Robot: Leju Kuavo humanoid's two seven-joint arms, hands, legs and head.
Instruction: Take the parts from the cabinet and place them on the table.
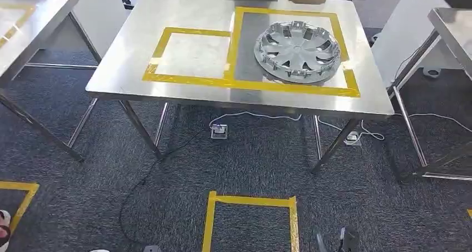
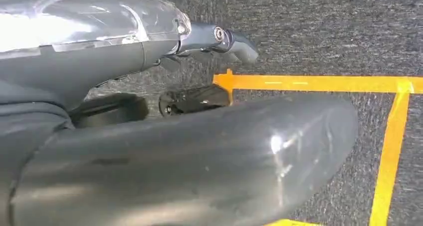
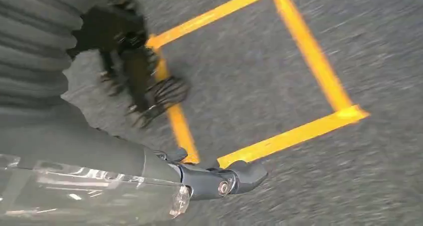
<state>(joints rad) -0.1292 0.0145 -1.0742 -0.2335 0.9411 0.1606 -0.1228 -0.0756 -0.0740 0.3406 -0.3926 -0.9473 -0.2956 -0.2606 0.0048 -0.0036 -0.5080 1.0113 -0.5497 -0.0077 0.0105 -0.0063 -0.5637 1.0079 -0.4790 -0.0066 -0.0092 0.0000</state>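
A silver wheel cover [image 1: 296, 52] lies flat on the steel table [image 1: 133, 79], inside the larger, right-hand rectangle of yellow tape. My left hand [image 2: 199, 136] hangs over the dark carpet with its fingers [image 2: 234, 41] stretched out, holding nothing. My right hand [image 3: 149, 176] also hangs above the carpet, fingers [image 3: 239, 176] apart and nothing in them.
A smaller taped rectangle [image 1: 192, 54] lies left of the wheel cover. Other steel tables stand at the left [image 1: 28, 35] and the right [image 1: 453, 29]. Cables and a socket box [image 1: 219, 131] lie under the table. A yellow tape square [image 1: 250, 201] marks the carpet in front.
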